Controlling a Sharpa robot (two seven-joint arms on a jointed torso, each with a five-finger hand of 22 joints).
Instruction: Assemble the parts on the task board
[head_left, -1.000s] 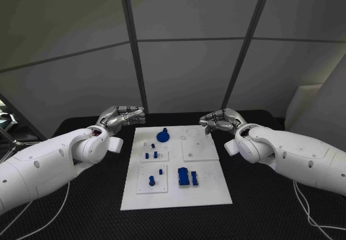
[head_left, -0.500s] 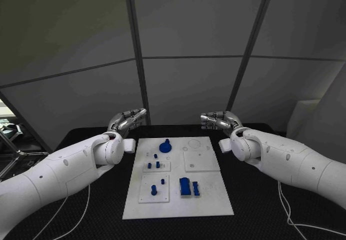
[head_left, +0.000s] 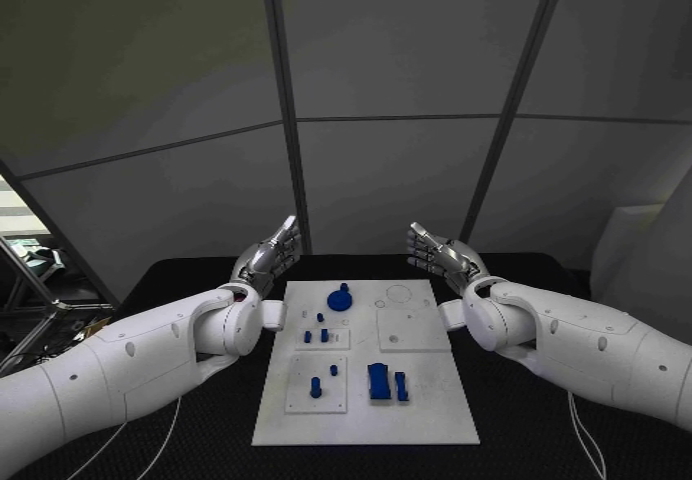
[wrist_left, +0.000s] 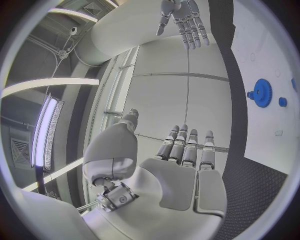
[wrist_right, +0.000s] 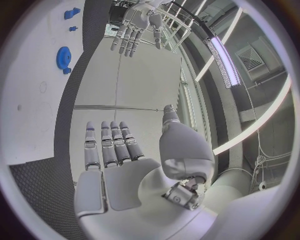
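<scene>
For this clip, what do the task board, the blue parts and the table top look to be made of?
Task board: looks like rigid white plastic, matte, with flat raised square panels and clean edges.
Blue parts, e.g. the round gear-like piece: probably moulded or printed plastic, with uniform saturated colour and no metallic shine.
Table: covered in a black textured mat, possibly foam or fabric; a fine grain shows in the left wrist view.
</scene>
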